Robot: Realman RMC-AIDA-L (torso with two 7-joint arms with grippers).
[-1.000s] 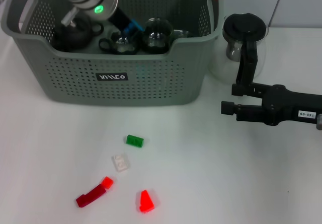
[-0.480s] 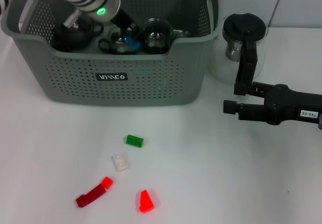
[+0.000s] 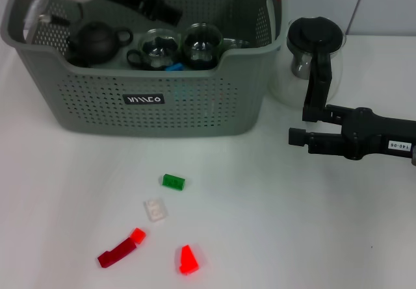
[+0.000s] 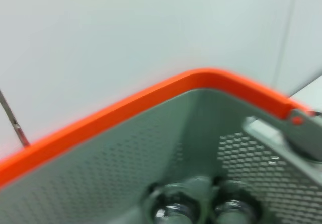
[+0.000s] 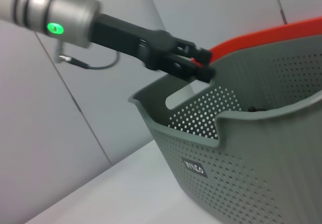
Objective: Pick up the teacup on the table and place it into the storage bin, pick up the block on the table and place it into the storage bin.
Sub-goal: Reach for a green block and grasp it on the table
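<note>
Teacups binned, blocks still out

Left gripper [image 3: 170,15], empty, hangs over the storage bin [image 3: 156,100] holding glass teacups [image 3: 159,47]; green block [image 3: 173,182] waits on table; right gripper [image 3: 299,138] idle, state unclear.

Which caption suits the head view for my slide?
Left gripper above grey perforated storage bin; five small blocks on white table.

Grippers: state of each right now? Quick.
Left gripper: above the storage bin, holding nothing; open or shut cannot be told.
Right gripper: by the glass jug, empty, fingers apart, open.
</note>
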